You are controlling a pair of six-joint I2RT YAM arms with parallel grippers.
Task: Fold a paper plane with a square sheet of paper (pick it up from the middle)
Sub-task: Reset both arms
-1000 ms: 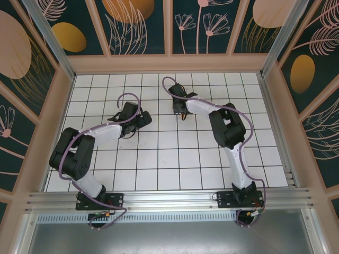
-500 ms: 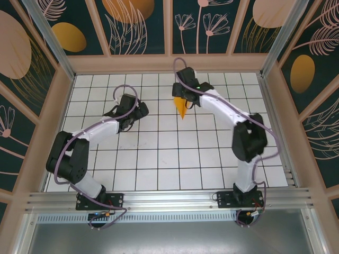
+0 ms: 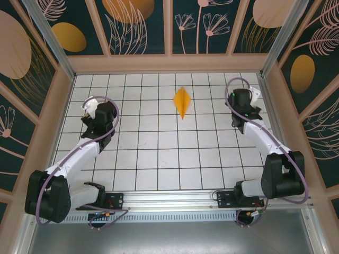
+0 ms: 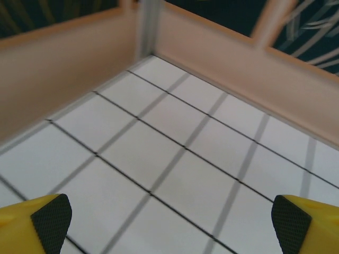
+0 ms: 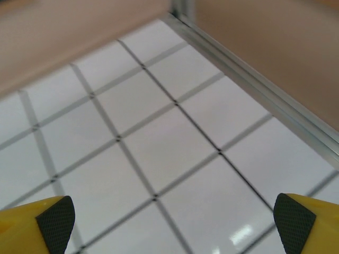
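paper plane [image 3: 181,101] | lying on white gridded table [image 3: 159,159] | toward back wall [image 3: 169,63]

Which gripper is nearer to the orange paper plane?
The right gripper; it stands closer to the paper plane than the left gripper, which is farther off on the other side.
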